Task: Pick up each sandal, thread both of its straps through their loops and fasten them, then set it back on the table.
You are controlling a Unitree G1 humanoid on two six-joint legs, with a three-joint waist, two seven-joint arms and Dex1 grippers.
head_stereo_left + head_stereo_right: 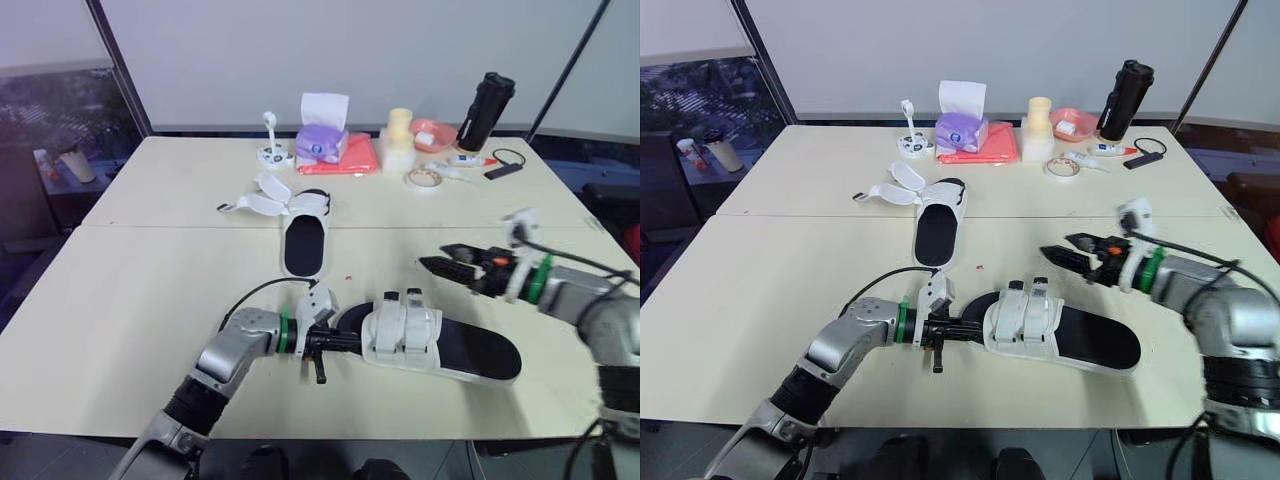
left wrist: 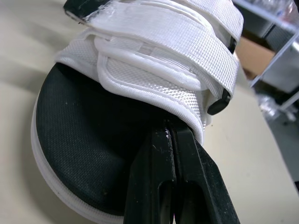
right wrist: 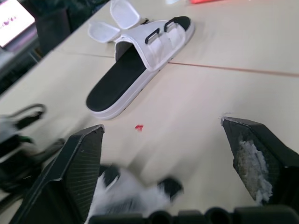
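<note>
While my left gripper (image 1: 345, 342) sits pinched together against the upper of the white black-soled sandal (image 1: 440, 345) on the cream table (image 1: 150, 290), my right gripper (image 1: 432, 266) hovers near it, fingers spread wide; the 2nd sandal (image 1: 305, 240) lies farther back, straps loose.

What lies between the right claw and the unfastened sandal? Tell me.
Only bare table and a tiny red speck separate the right claw from the unfastened sandal, plain in the right wrist view.

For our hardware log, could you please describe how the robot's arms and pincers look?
The left arm and right arm are silver-grey, each with a green wrist ring, a white bracket and a looping black cable. The left pincer and right pincer each have two black fingers; the right's pads look textured, one scuffed whitish.
</note>
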